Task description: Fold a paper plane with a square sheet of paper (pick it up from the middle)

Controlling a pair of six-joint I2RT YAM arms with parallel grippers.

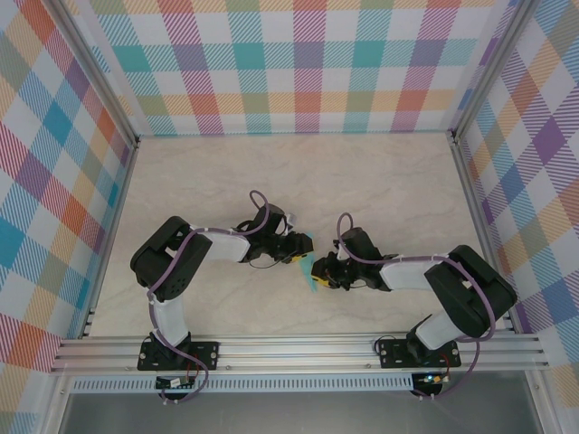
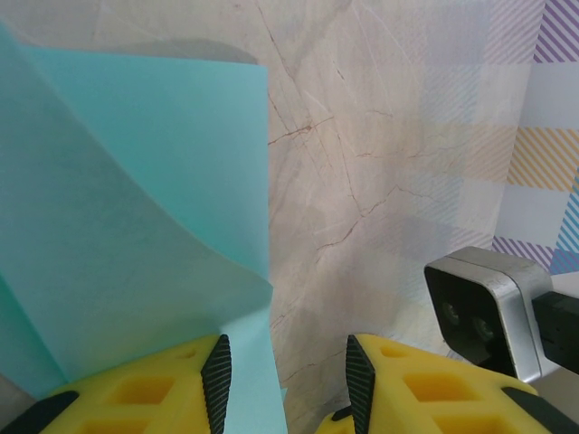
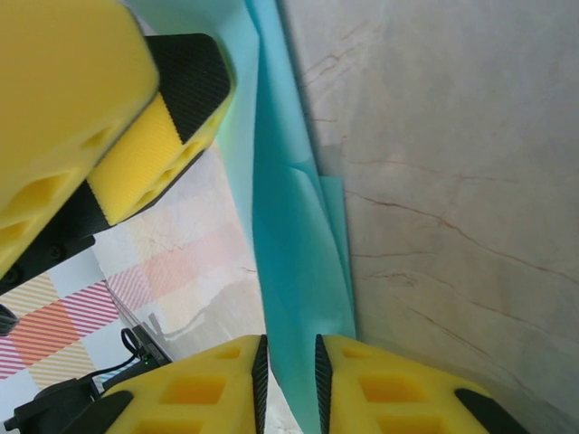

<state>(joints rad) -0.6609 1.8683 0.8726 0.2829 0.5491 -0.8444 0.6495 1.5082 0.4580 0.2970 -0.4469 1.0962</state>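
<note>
Two pincers meet at a thin, folded turquoise paper sheet (image 2: 136, 226) in mid-table.

The left gripper (image 2: 288, 380), with yellow fingers and black ribbed pads, stands released. Bare tabletop shows in its gap, and the sheet lies against one pad (image 2: 217, 380) only. The right gripper (image 3: 289, 371) has its jaws nearly together with the sheet between them; they do not pinch it. From above, the sheet (image 1: 310, 271) sits between both grippers on the beige marble-patterned table (image 1: 380, 181), towards the near side.

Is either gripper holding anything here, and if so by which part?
No, the right gripper has the folded turquoise paper between its jaws but does not pinch it. The left gripper stands open, with the paper only lying against it.
</note>
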